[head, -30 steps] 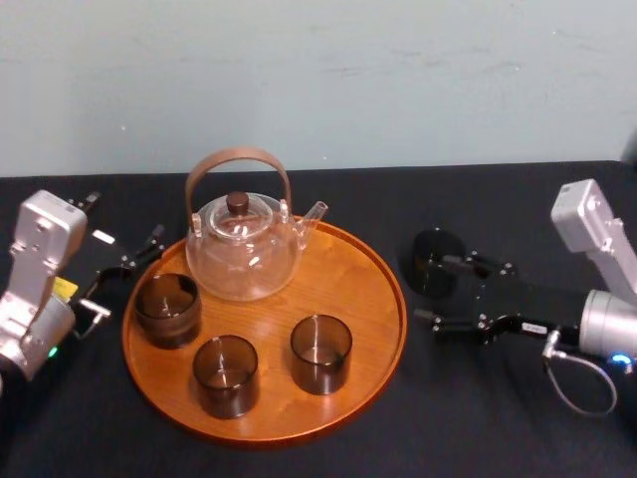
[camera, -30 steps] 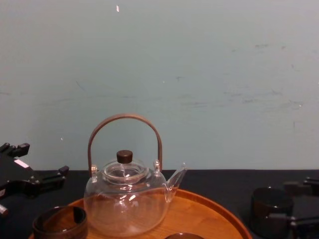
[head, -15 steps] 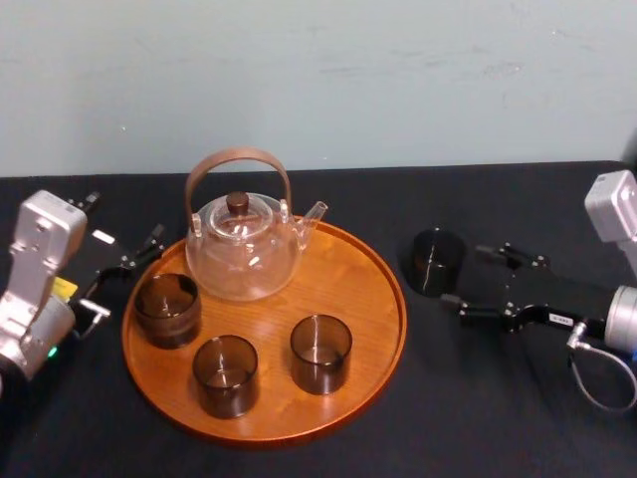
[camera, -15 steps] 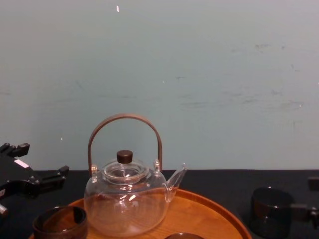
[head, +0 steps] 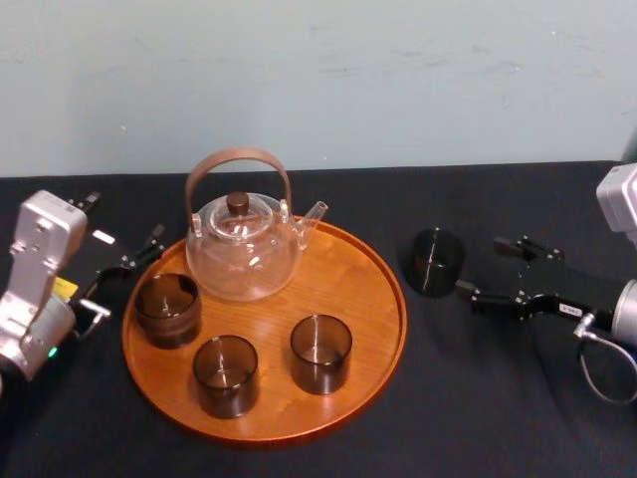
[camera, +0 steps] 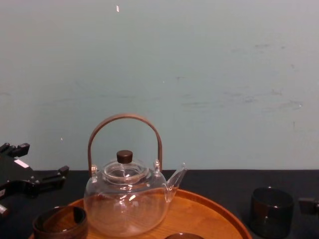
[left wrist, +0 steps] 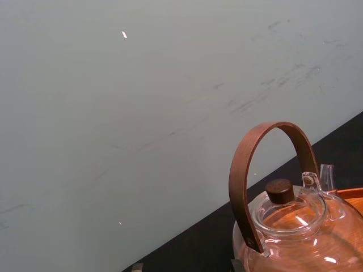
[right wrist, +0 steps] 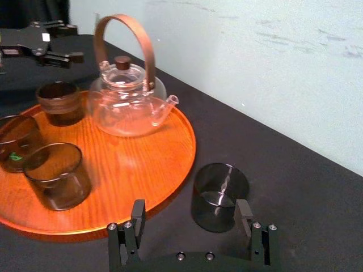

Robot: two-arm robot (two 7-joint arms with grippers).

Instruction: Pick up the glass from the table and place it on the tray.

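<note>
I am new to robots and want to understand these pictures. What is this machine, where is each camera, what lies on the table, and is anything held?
It is a robot with two arms, each ending in a gripper. One camera looks down from its head, one forward from its chest, and one sits on each wrist. On the black table lies a round tray with a teapot and three glasses. A fourth glass stands on the table, right of the tray. The right gripper is open near this glass, not gripping it. The left gripper, also open, is parked left of the tray. Nothing is held.
</note>
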